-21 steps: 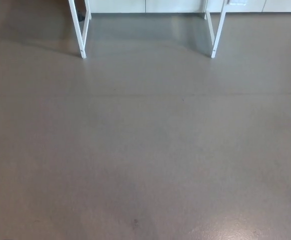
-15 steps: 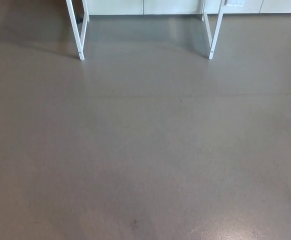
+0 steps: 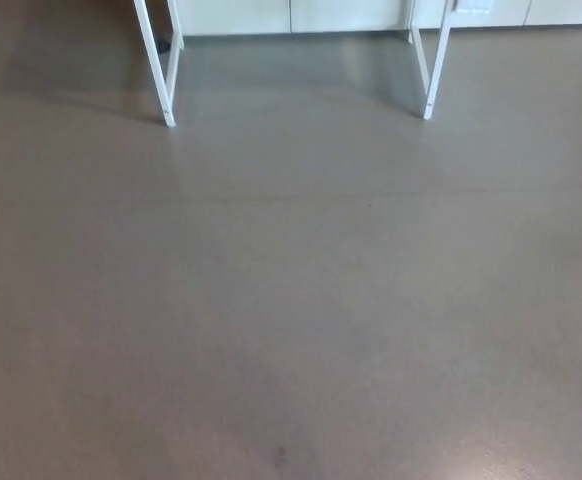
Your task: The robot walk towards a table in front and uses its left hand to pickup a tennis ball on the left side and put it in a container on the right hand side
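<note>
The head view looks down on a wide stretch of grey-brown floor (image 3: 291, 300), which fills nearly the whole picture. Of the desk (image 3: 433, 70) only the white legs show, at the far edge. One pair of legs (image 3: 161, 85) comes down at about 11 o'clock, its two slim bars slanting together to a single foot on the floor. The other pair stands at about 1 o'clock, its bars also meeting at a foot. The desk top itself lies beyond the upper edge, out of the picture.

Between the two pairs of legs, at 12 o'clock, the floor carries a darker, greenish shadow (image 3: 291, 65). Behind it a row of white cabinet fronts (image 3: 241, 15) runs along the top edge, split by thin upright gaps.

A faint straight seam (image 3: 271, 197) crosses the floor from 9 o'clock to 3 o'clock, a little above the middle. A small dark spot (image 3: 279, 453) marks the floor at 6 o'clock, near the lower edge.

Neither the left hand nor the right hand shows, so I cannot tell how their fingers stand. The tennis ball and the container are outside this view; where they lie cannot be told.
</note>
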